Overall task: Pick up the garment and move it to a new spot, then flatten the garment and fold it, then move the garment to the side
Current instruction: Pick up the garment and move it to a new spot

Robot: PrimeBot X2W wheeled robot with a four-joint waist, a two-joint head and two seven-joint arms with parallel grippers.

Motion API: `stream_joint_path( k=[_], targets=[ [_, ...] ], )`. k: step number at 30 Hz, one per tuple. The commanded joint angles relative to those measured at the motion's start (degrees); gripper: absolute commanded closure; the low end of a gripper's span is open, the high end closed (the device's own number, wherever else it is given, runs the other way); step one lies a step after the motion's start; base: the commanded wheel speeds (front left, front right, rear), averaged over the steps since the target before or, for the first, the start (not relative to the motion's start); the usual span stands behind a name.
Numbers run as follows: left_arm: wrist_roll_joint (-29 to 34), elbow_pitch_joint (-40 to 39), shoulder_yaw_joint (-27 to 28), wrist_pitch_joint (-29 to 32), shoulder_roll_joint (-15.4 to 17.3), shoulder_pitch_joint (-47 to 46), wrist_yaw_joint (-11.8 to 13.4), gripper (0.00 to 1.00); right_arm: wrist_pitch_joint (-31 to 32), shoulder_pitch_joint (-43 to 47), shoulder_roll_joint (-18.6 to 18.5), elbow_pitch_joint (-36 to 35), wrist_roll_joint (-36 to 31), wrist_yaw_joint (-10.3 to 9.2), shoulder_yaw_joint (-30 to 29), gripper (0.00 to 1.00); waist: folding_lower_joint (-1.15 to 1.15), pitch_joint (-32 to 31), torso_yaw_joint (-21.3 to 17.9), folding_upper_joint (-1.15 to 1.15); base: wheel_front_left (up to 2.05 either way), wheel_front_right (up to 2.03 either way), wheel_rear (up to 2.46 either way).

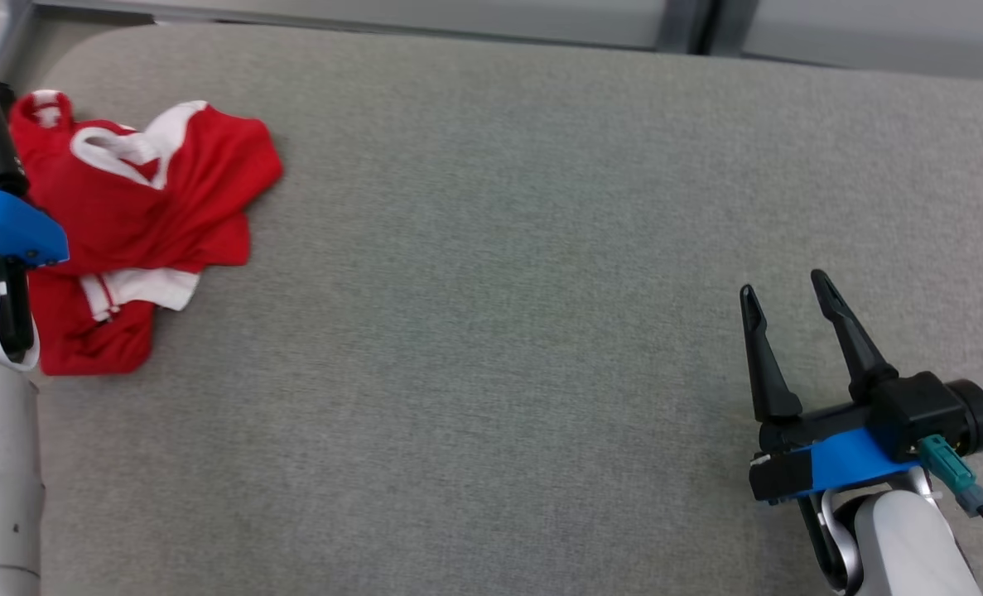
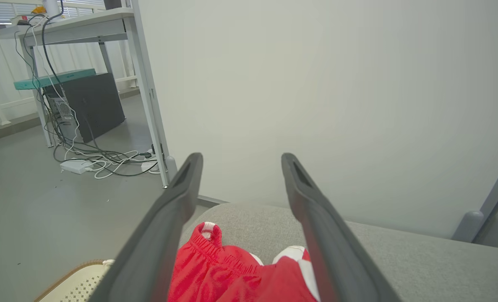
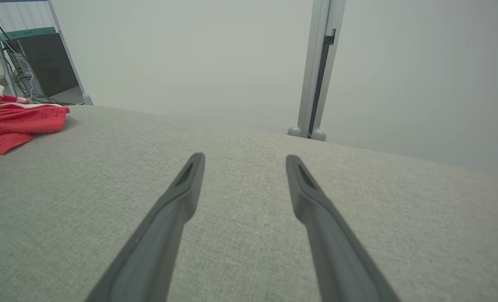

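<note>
You are looking at a grey fabric-covered surface (image 1: 491, 331), cut off at the bottom and right of the head view. A plain pale wall (image 2: 316, 84) stands behind it, with a grey upright post (image 3: 318, 67) at its back edge.

The red-and-white garment (image 1: 143, 207) lies crumpled at the surface's far left corner. Its left side is hidden behind your left arm.

The left gripper (image 2: 241, 159) hangs over the garment with its fingers spread wide and nothing between them; it looks clear of the cloth, though the wrist view is too steep to be sure. The right gripper (image 1: 783, 283) sits well apart at the lower right, fingers likewise spread and empty.

On the floor beyond stand a dark computer tower (image 2: 93, 105) and tangled cables (image 2: 102, 161). The teal strip (image 2: 53, 79) on the tower is too small to read.
</note>
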Motion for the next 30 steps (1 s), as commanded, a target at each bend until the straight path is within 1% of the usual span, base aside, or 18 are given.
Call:
stream_joint_path(
  k=[1,3,7,9,11,13,14,15,16,17,19,20,21,22,24,30],
  targets=[
    [-0.06,2.06,-1.13,0.94,1.00,-1.40,-0.37,0.00,-0.22,-0.99,-0.28,-0.84,-0.41,0.03,0.08,0.00,-0.01,0.88,-0.72,-0.01,0.00,0.00,0.00],
    [-1.13,5.05,-2.50,2.10,1.04,-3.30,-0.40,0.00,-0.22,-1.53,-0.27,-2.03,-0.87,0.03,0.31,0.00,-0.01,2.17,-1.69,-0.01,0.00,0.00,0.00],
    [-3.98,10.64,-6.43,6.75,1.84,-5.53,-0.34,0.00,-0.22,-1.89,-0.29,-3.63,-1.76,0.03,0.19,0.00,-0.01,3.93,-2.82,-0.01,0.00,0.00,0.00],
    [-6.44,13.53,-8.05,10.44,1.70,-5.90,-0.36,0.00,-0.22,-2.11,-0.27,-4.32,-2.14,0.03,0.19,0.00,-0.01,4.53,-3.18,-0.01,0.00,0.00,0.00],
    [-8.96,16.90,-9.34,16.13,1.56,-6.07,-0.36,0.00,-0.23,-2.05,-0.28,-4.76,-2.33,0.03,0.07,0.00,-0.01,4.80,-3.36,-0.01,0.00,0.00,0.00],
    [-10.70,18.29,-10.98,20.59,2.15,-6.96,-0.37,0.00,-0.22,-2.00,-0.29,-5.13,-2.50,0.03,0.04,0.00,-0.01,5.06,-3.50,-0.01,0.00,0.00,0.00],
    [-10.70,18.29,-10.98,20.59,2.15,-6.96,-0.37,0.00,-0.22,-2.00,-0.29,-5.13,-2.50,0.03,0.04,0.00,-0.01,5.06,-3.50,-0.01,0.00,0.00,0.00],
    [-11.58,18.87,-11.69,22.28,2.47,-7.22,-0.37,0.00,-0.22,-2.00,-0.28,-5.32,-2.55,0.03,0.00,0.00,-0.01,5.15,-3.53,-0.01,0.00,0.00,0.00],
    [-12.33,19.44,-13.83,25.04,2.92,-7.11,-0.37,0.00,-0.22,-2.00,-0.28,-5.55,-2.50,0.03,-0.02,0.00,-0.01,5.24,-3.55,-0.01,0.00,0.00,0.00],
    [-12.33,19.44,-13.83,25.04,2.92,-7.11,-0.37,0.00,-0.22,-2.00,-0.28,-5.55,-2.50,0.03,-0.02,0.00,-0.01,5.24,-3.55,-0.01,0.00,0.00,0.00],
    [-13.75,19.69,-15.47,27.76,3.08,-7.14,-0.37,0.00,-0.22,-1.95,-0.28,-5.56,-2.36,0.03,0.21,0.00,-0.01,5.19,-3.56,-0.01,0.00,0.00,0.00],
    [-14.34,19.74,-16.50,29.32,3.21,-7.00,-0.38,0.48,-0.22,-1.93,-0.28,-5.44,-2.22,0.03,0.34,0.00,-0.01,5.11,-3.59,-0.01,0.00,0.00,0.00],
    [-15.02,19.50,-17.45,30.65,3.33,-6.82,-0.38,0.69,-0.22,-1.95,-0.28,-5.30,-1.96,0.03,0.52,0.00,-0.01,5.01,-3.62,-0.01,0.00,0.00,0.00],
    [-15.79,18.95,-18.37,31.51,3.60,-6.59,-0.38,1.00,-0.22,-1.99,-0.28,-5.19,-1.74,0.03,0.69,0.00,-0.01,4.87,-3.69,-0.01,0.00,0.00,0.00],
    [-16.83,17.85,-19.49,31.10,4.87,-6.60,-0.38,1.00,-0.22,-2.09,-0.28,-4.99,-1.42,0.03,1.01,0.00,-0.01,4.54,-3.88,-0.01,0.00,0.00,0.00],
    [-16.72,15.30,-21.76,23.88,7.56,-8.20,-0.37,1.00,-0.22,-1.31,-0.28,-4.20,0.42,0.03,1.68,0.00,-0.01,2.03,-4.89,-0.01,0.00,0.00,0.00]
  ],
)
